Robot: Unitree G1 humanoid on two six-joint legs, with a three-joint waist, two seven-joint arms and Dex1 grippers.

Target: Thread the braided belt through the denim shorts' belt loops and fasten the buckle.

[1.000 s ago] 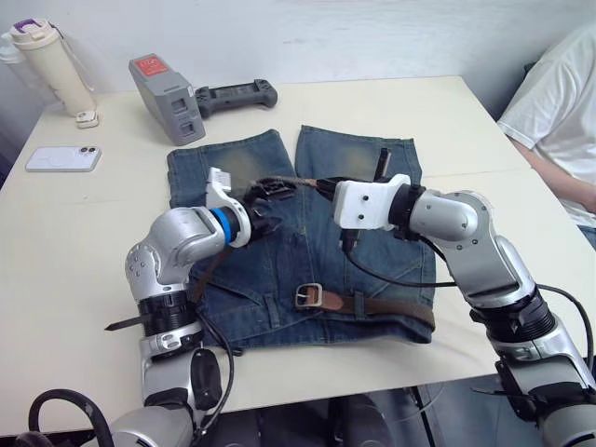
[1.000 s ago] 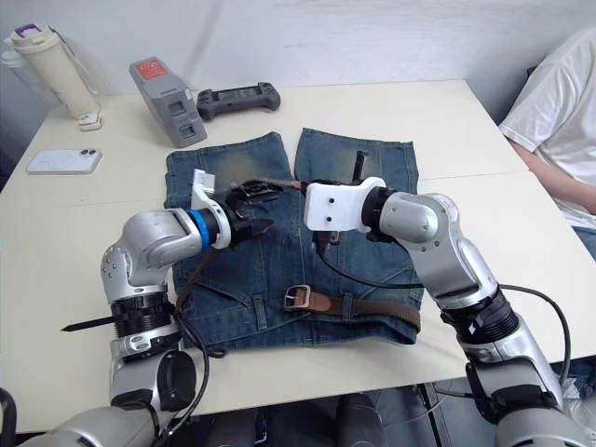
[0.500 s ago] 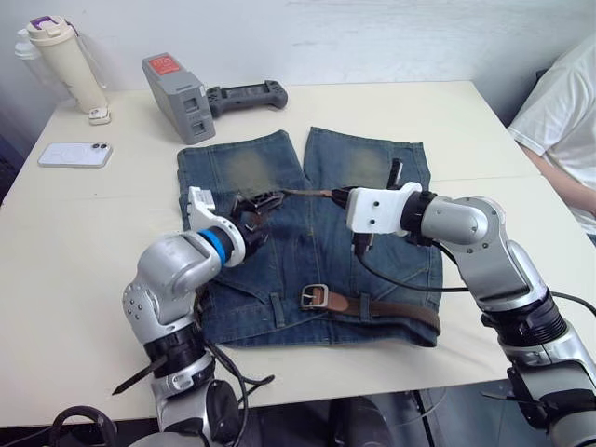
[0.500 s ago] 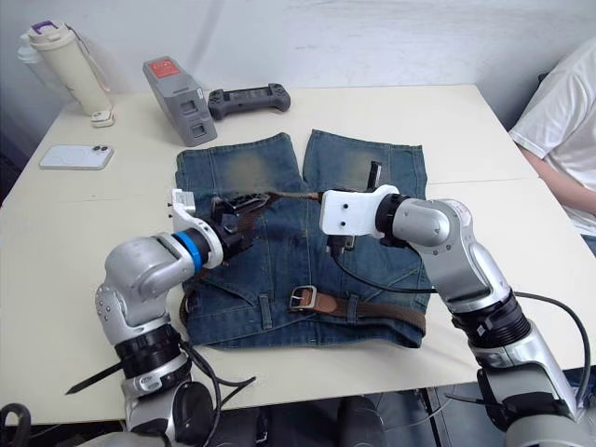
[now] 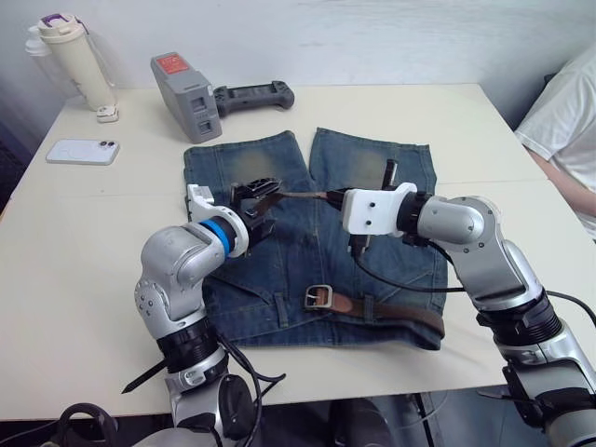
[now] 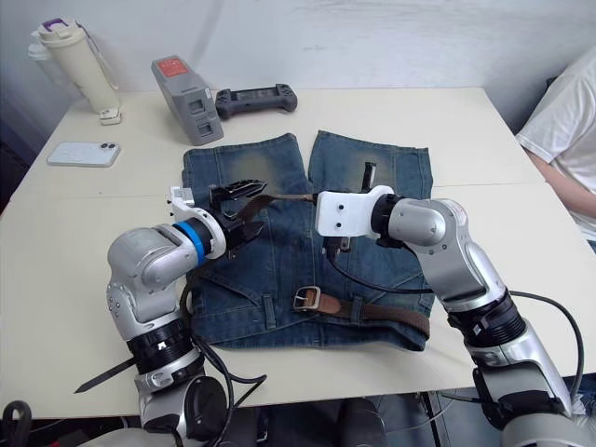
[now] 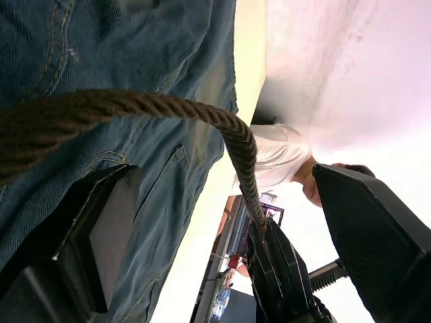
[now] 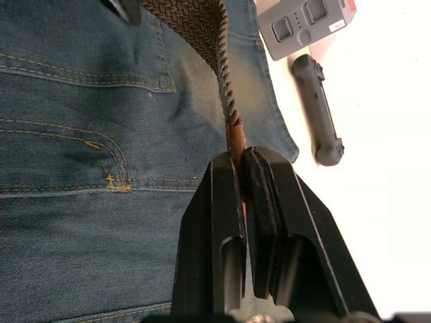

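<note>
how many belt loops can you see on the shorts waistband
2 clear belt loops on the denim shorts: one on the robot's left of the buckle, one on its right with the braided belt through it. Others may be hidden by the arms.

My left gripper (image 6: 233,207) now sits further to my left, away from my right gripper (image 8: 241,176), w/ its elbow swung in. The braided belt (image 6: 291,198) span between them now shows more of its length but bends slackly above the denim shorts (image 6: 279,270). Left fingers still spread around the belt.
</note>
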